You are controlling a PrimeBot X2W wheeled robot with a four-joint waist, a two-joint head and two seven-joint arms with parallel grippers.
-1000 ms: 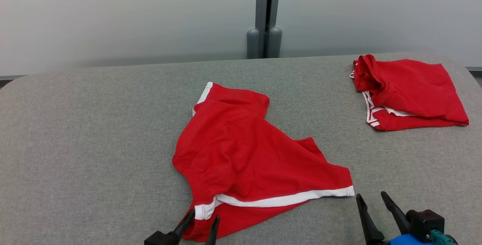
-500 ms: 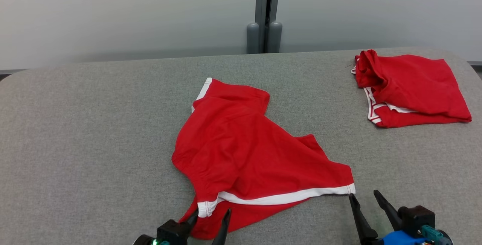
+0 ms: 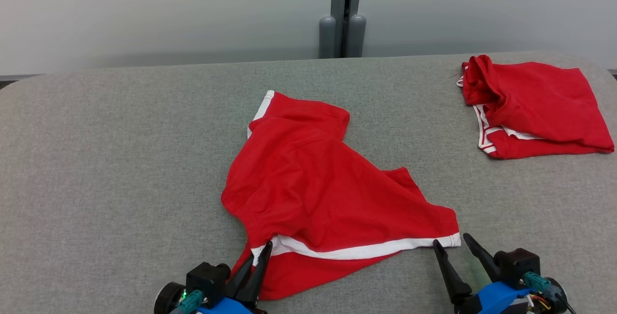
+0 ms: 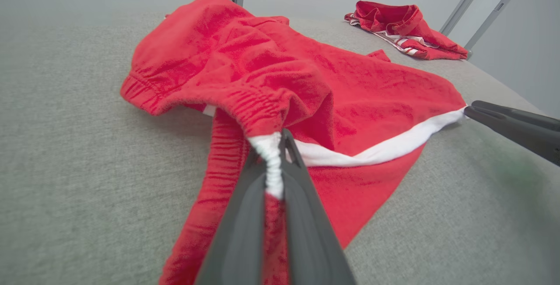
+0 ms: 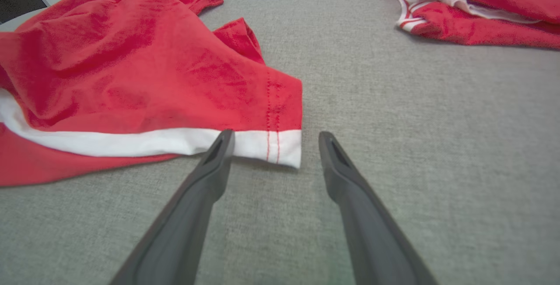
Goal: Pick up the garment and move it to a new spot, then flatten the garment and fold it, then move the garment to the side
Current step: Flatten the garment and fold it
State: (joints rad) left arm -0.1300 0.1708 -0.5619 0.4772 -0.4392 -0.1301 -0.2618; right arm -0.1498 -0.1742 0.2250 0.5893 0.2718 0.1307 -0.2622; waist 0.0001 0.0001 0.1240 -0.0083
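A red garment (image 3: 318, 193) with white trim lies crumpled in the middle of the grey table (image 3: 96, 159). My left gripper (image 3: 262, 251) is shut on the white-trimmed near-left corner of the garment (image 4: 271, 101), which is pinched between its fingers (image 4: 302, 215) in the left wrist view. My right gripper (image 3: 449, 245) stands open at the garment's near-right white corner (image 5: 280, 145); its left fingertip (image 5: 221, 145) touches the trim and the corner lies between the tips.
A second red garment (image 3: 535, 106), folded, rests at the far right of the table, also in the left wrist view (image 4: 402, 26) and the right wrist view (image 5: 472, 9). A grey post (image 3: 343, 12) stands behind the table's far edge.
Left gripper moved forward and shut on the garment's near-left trim corner. Right gripper crept left and down to the near-right corner. The camera shifted slightly.
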